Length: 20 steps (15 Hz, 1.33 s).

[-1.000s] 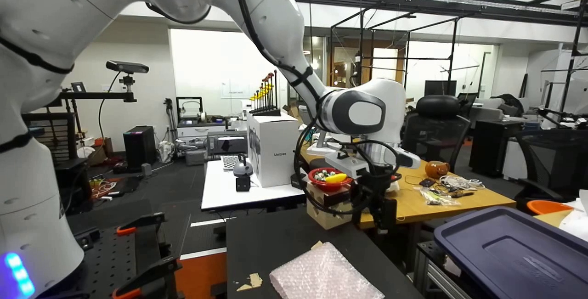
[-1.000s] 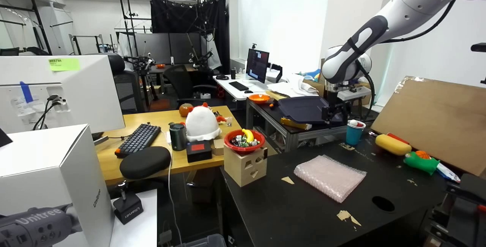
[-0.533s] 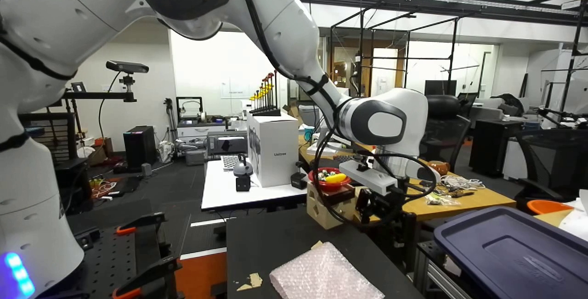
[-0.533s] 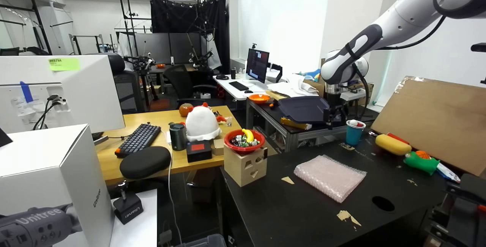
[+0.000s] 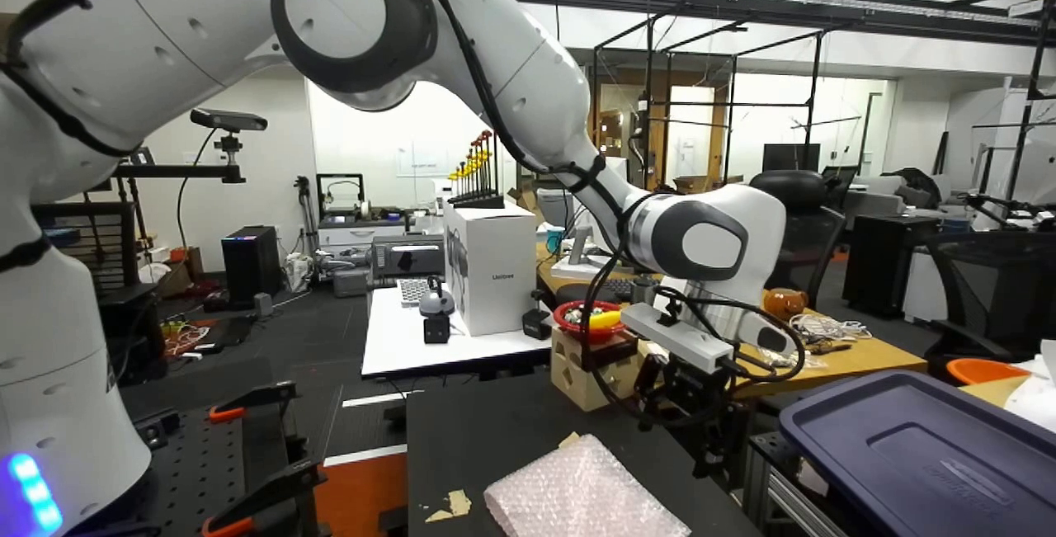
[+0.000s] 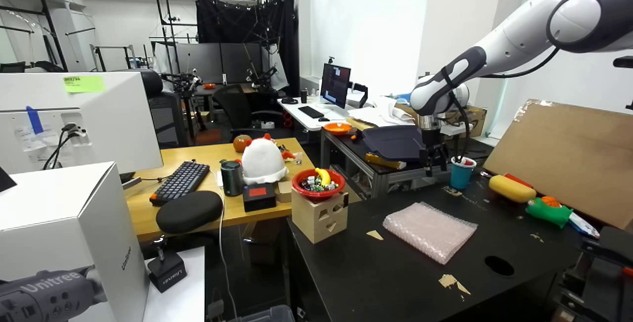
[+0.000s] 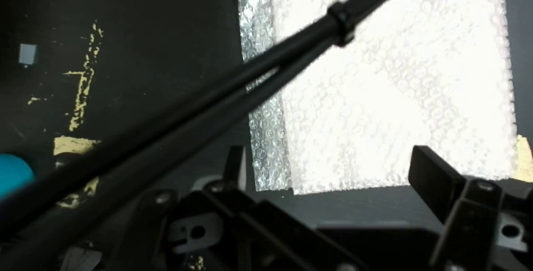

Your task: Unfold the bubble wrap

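Observation:
The bubble wrap (image 5: 582,492) lies folded flat on the black table in both exterior views (image 6: 430,231). In the wrist view the bubble wrap (image 7: 354,96) looks bright white. A clearer, thinner strip (image 7: 268,150) shows along its left edge, past the upper layer. My gripper (image 7: 328,156) is open, its fingers wide apart, with nothing held between them. In the wrist view the fingertips frame the wrap's lower edge. In the exterior views the gripper (image 5: 709,450) hangs beyond the wrap, above table height and apart from it, near the blue cup (image 6: 429,166).
A blue cup (image 6: 461,174), a yellow toy (image 6: 512,188) and a green toy (image 6: 549,211) stand along the table's far side. A wooden block (image 6: 320,218) carries a red bowl (image 6: 298,183). A dark bin lid (image 5: 924,454) is nearby. A black cable (image 7: 316,33) crosses the wrist view.
The arm has come down, and the gripper has shifted right and lower in an exterior view, with the wrist turned somewhat. The bubble wrap has not moved.

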Motion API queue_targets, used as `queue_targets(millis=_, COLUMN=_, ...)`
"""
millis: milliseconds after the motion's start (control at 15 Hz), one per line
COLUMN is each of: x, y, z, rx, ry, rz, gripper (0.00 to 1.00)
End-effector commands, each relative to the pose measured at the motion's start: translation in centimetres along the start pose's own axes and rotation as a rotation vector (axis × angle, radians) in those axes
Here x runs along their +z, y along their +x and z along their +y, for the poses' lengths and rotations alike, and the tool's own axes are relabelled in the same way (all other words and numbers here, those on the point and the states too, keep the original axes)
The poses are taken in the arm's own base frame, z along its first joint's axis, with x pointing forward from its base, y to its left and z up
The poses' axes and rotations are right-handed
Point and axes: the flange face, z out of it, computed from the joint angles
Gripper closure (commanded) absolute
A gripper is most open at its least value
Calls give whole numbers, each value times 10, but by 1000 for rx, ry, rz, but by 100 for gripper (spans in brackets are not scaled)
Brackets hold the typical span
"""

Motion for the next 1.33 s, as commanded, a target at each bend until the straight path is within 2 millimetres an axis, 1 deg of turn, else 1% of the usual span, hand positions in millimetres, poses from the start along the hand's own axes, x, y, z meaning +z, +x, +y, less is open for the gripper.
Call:
queue_targets(millis=0, x=5, y=8, z=7, rx=-6, ry=43, rz=-38, gripper=0)
queue_targets(millis=333, x=18, y=12, z=11, rx=13, ry=59, rz=-73, gripper=0)
queue_targets(millis=600, x=28, y=17, z=11, rx=18, ry=68, rz=-87, gripper=0)
queue_targets(millis=1000, x=43, y=27, z=8, rx=32, ry=85, rz=-79, gripper=0)
queue_targets(millis=1267, x=51, y=31, z=12, rx=35, ry=85, rz=-78, gripper=0)
